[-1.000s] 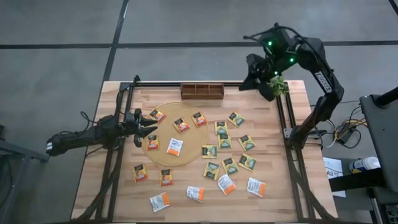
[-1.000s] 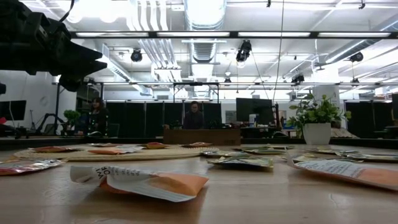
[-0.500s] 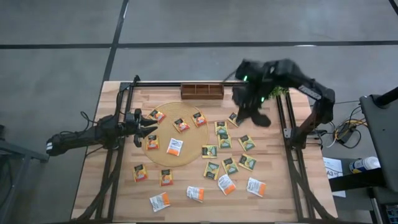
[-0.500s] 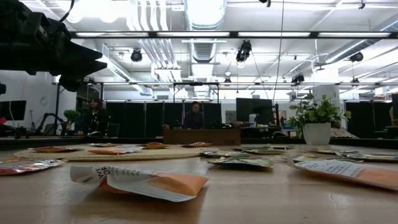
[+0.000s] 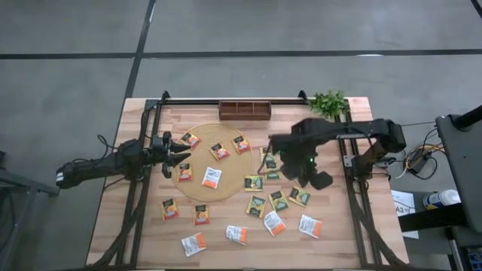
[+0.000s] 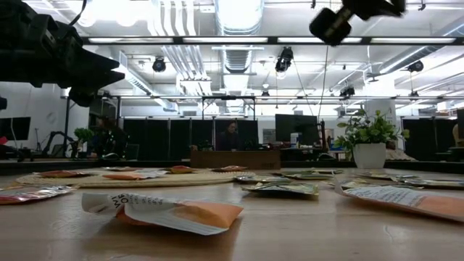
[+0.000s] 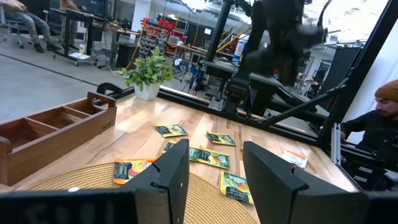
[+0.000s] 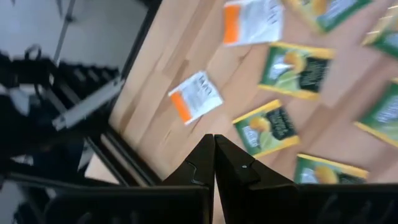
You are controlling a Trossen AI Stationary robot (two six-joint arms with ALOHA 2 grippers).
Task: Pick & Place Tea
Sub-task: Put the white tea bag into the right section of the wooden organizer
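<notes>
**Tea sachets loose on table and mat; neither gripper holds one**

Tea sachets (image 5: 273, 223) are scattered flat over the table (image 5: 339, 241), each square turned to its own angle, no common heading. Being square, they have no clear long axis. Nearest row along the front edge: white-and-orange ones. Behind these, a green-yellow cluster (image 5: 279, 200) right of centre. Further back, several orange ones lie on the round mat (image 5: 197, 193), and more green-yellow ones sit beside its right edge.

Right gripper (image 8: 214, 144) hangs above the green-yellow cluster, fingers pressed together, nothing between them. Its wrist view looks down on green-yellow sachets and two white-and-orange ones.

Left gripper (image 5: 175, 153) hovers at the mat's left edge, fingers (image 7: 173, 168) apart, nothing between them, aimed across the mat.

Tray (image 5: 245, 111), three compartments, stands at the back edge. Potted plant (image 5: 329, 102) sits at the back right corner.
</notes>
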